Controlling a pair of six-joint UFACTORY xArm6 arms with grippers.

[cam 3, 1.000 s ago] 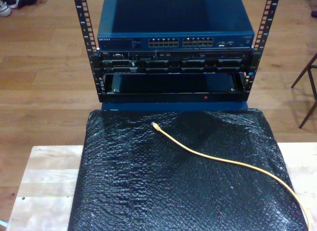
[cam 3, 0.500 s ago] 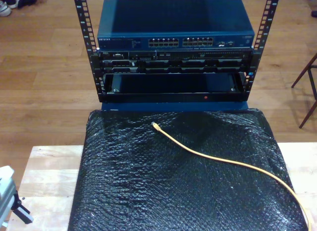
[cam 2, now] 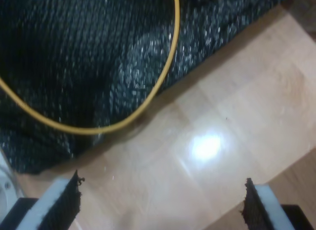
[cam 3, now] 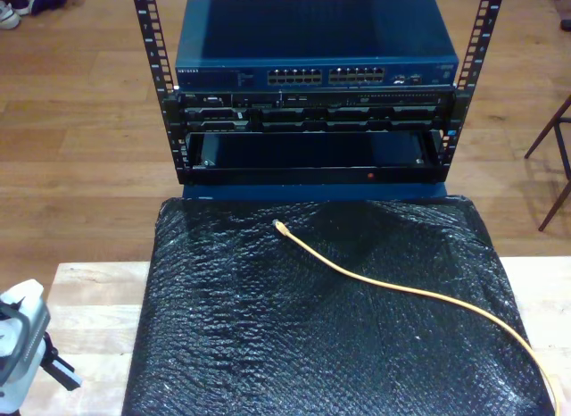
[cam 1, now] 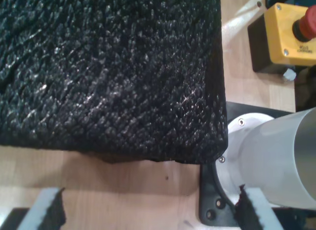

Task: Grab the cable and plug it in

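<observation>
Cable [cam 3: 393, 287]: thin, yellow-orange, lying loose and gently curved across the black mat [cam 3: 268, 345]; its plug [cam 3: 278, 226] rests unplugged near the mat's far edge.

An arm [cam 3: 20, 355] of mine rose farther into the exterior view's lower left corner over the table [cam 3: 85, 295].

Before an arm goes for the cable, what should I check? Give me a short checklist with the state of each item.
1. The cable lies free on the black bubble-wrap mat: ok.
2. Its plug is visible and points toward the network switch: ok.
3. Switch ports free of other cables: ok, as far as the exterior view shows.
4. My first gripper is open, nothing between its fingers: ok.
5. My second gripper is open over the wooden table, near the cable loop: ok.
6. A gripper is at the plug: not ok.
</observation>
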